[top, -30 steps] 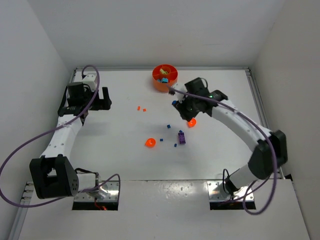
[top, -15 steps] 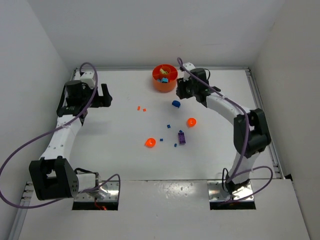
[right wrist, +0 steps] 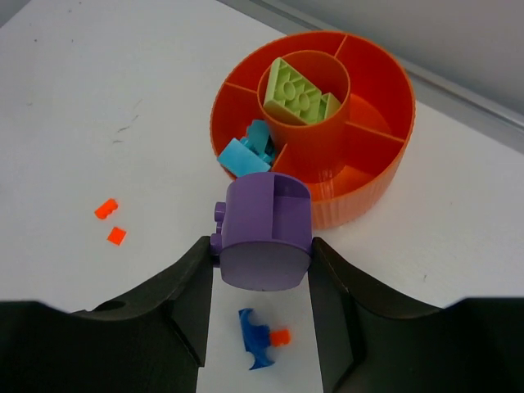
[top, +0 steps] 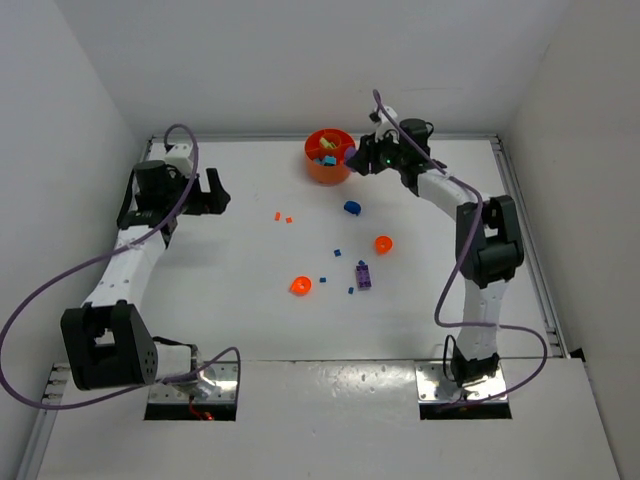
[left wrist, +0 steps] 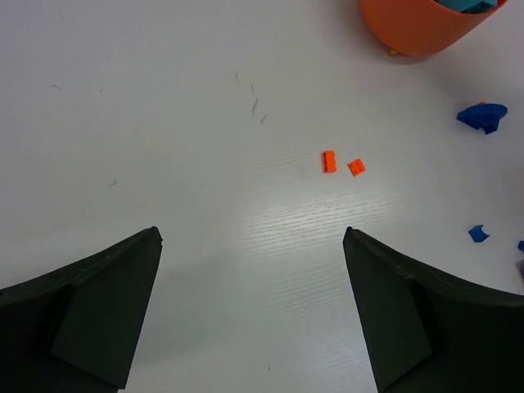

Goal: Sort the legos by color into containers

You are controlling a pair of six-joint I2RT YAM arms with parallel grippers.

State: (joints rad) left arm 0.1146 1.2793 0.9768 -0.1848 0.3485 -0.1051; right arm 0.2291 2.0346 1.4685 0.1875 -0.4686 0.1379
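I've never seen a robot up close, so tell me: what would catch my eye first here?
Probably the bright round orange dish at the far edge of the white table, with a lime green brick in its middle cup and light blue pieces in one side section. Close by it, the right gripper holds a purple piece, while loose pieces lie scattered mid-table.

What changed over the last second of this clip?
The right gripper, shut on a purple lego, swung from above the loose legos out to beside the orange dish. The left gripper stayed open, nearly still; the loose legos did not move.
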